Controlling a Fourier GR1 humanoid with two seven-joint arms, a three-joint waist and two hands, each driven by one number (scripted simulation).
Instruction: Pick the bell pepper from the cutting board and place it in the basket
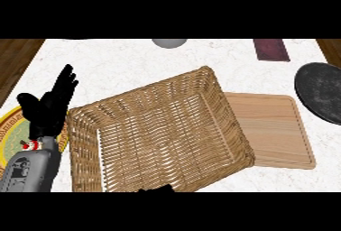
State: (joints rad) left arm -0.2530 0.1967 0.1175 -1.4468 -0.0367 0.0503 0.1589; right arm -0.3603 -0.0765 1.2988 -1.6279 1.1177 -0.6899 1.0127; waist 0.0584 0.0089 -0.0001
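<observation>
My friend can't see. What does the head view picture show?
A big woven basket sits mid-counter beside a wooden cutting board on its right; no bell pepper shows. The robot's left hand rests open, fingers up, at the left over a yellow plate.

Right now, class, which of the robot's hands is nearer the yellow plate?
Left. The left hand is open over the plate; the right hand barely shows at the lower edge, by the near rim of the basket.

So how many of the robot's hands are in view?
1 for certain: the left hand, open, fingers up, at the left beside the basket. A black bit at the lower edge may be the right hand, mostly hidden.
</observation>
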